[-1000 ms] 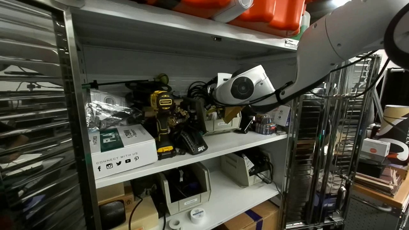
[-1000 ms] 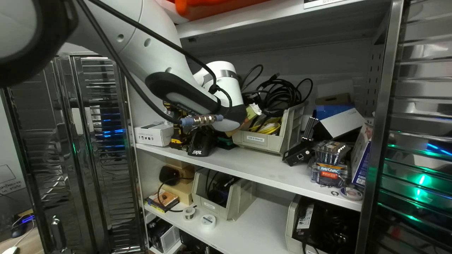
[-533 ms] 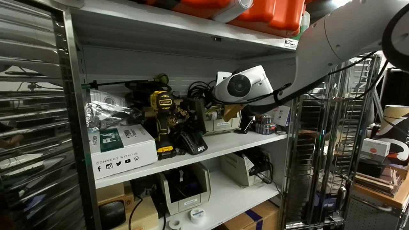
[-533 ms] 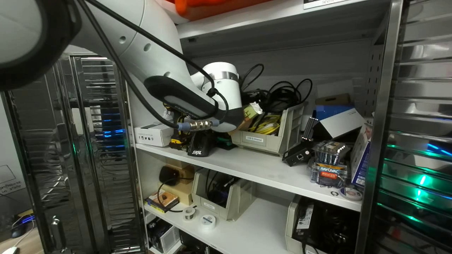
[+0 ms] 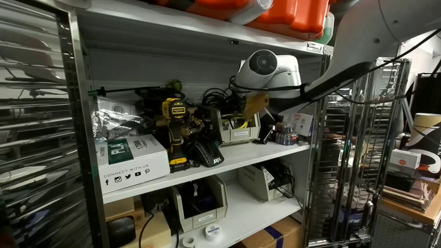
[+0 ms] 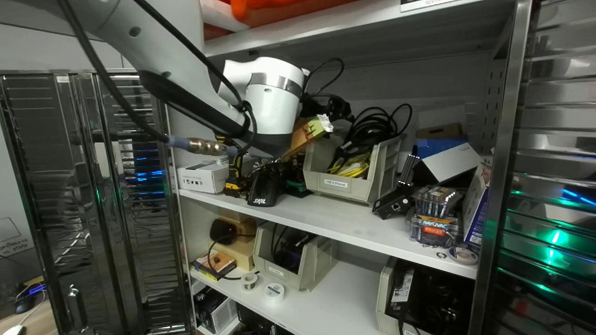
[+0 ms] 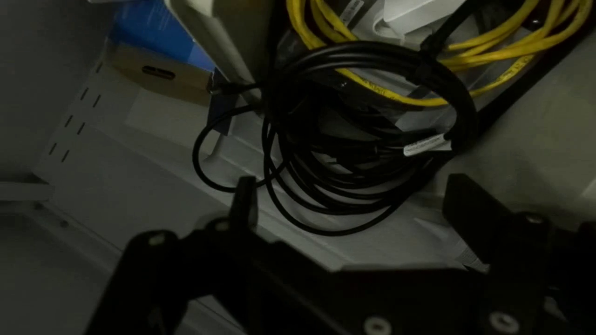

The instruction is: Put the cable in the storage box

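Observation:
A coiled black cable point(image 7: 463, 114) lies over yellow cables in the grey storage box, with loops hanging past its rim in the wrist view. In an exterior view the coil point(image 6: 372, 132) sits on top of the box point(image 6: 356, 188) on the middle shelf; the box point(image 5: 227, 136) also shows in an exterior view, partly behind the wrist. My gripper point(image 7: 352, 186) stands open, its two fingers wide apart and apart from the main coil; nothing is held between them. A loop of cable passes behind one finger point(image 7: 244, 200). From outside, the gripper is mostly hidden by the wrist.
Left of the box stand a yellow drill point(image 5: 175, 131), a SKIL charger point(image 6: 261, 188) and a white PLA carton point(image 5: 134, 162). To its right are a black router point(image 6: 391, 202) and battery packs point(image 6: 433, 221). Another shelf point(image 6: 372, 28) hangs above the arm. A cardboard piece point(image 6: 307, 132) moves with the wrist.
The arm has risen and drawn back from the box. My gripper has opened and let go of the black coil, which now rests slightly lower in the box.

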Tool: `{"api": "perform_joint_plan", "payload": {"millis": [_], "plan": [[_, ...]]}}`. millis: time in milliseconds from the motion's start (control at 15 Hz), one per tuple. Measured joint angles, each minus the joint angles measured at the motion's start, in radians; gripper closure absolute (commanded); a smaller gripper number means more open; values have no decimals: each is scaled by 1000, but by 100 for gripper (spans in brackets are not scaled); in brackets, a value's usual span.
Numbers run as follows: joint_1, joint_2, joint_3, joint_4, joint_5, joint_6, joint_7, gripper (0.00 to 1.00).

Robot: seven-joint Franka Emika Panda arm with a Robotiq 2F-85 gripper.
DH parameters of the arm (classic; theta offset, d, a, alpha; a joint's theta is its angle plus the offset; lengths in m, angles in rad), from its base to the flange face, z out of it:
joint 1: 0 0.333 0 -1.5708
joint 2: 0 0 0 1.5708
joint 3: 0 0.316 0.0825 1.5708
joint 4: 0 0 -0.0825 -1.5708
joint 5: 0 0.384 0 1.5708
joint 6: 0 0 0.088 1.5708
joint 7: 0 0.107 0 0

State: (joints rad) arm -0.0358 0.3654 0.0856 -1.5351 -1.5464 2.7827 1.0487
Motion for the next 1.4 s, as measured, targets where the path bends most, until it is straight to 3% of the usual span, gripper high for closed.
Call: {"api": "perform_joint_plan", "payload": {"millis": [400, 800, 1000, 1133, 1400], "plan": [[-56, -254, -1, -335, 282, -27, -175, 0], [-52, -490, -45, -698, 778, -167, -603, 0], [25, -624, -99, -794, 1031, -382, -826, 0], [35, -707, -102, -796, 1183, -566, -971, 0], [35, -812, -120, -742, 1358, -886, -1168, 0]]}}
